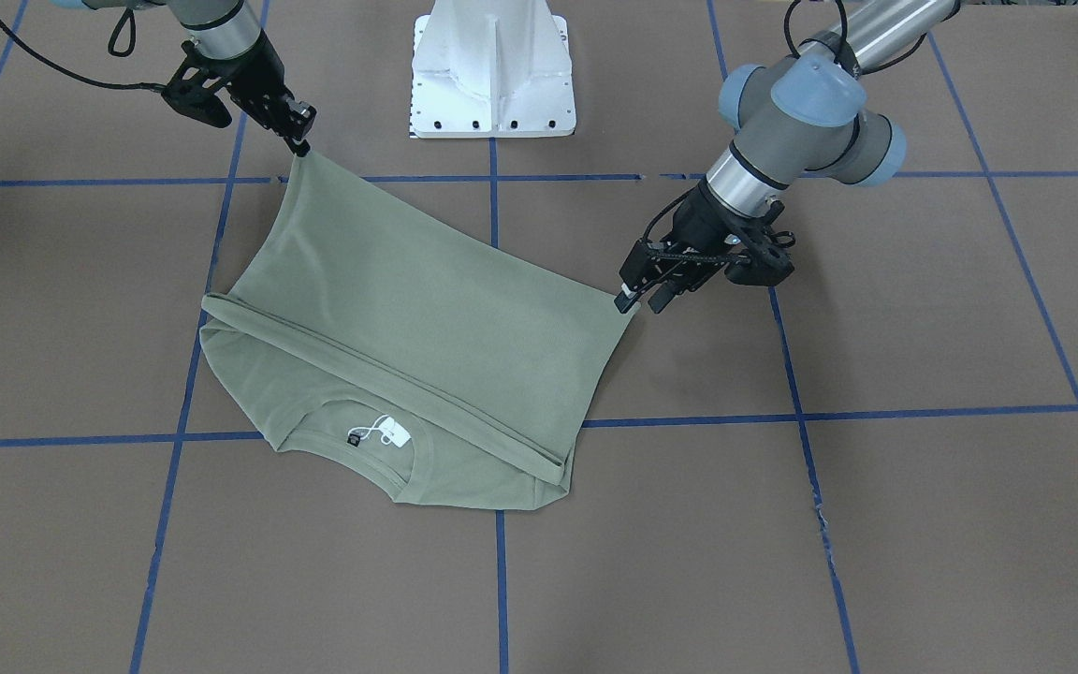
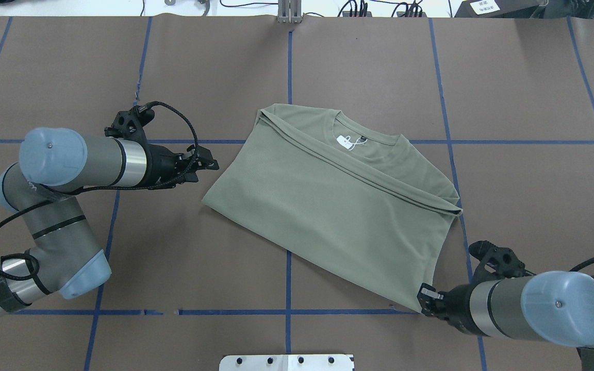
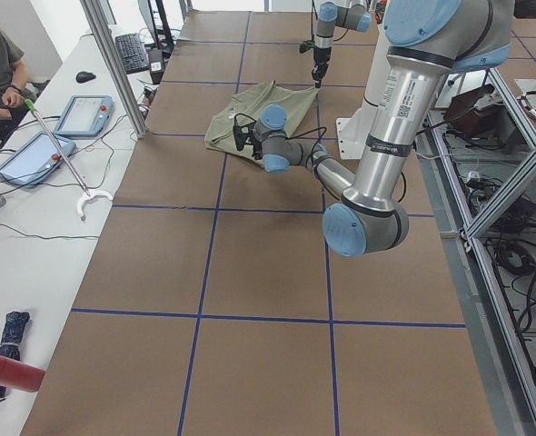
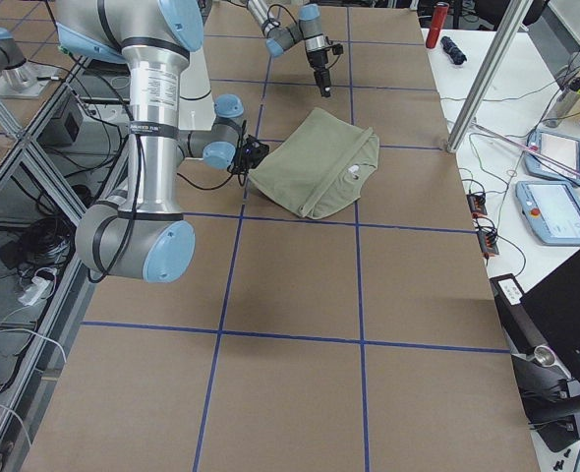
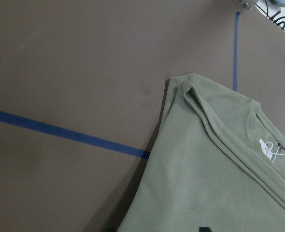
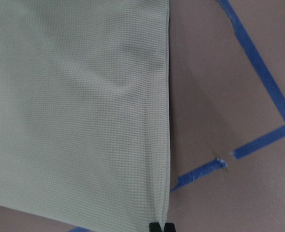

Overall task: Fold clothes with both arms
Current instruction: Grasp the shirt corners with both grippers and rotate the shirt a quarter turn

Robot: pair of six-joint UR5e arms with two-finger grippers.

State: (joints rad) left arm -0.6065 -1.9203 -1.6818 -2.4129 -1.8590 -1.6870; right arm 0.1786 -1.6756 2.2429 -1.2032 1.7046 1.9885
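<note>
Sage-green shirt (image 2: 328, 206) mid-table on a brown table (image 2: 70, 67) taped with blue grid lines (image 2: 289, 67).
The left gripper (image 1: 642, 300), fingers spread, sits by the shirt's left corner. The shirt is doubled over, with a white hang tag (image 2: 345, 141) at the collar. The right gripper (image 2: 424, 297) pinches its right corner.

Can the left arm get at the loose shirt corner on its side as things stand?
Likely yes. The left gripper hangs open right beside that corner of the shirt, with nothing between them in the front or overhead view.
</note>
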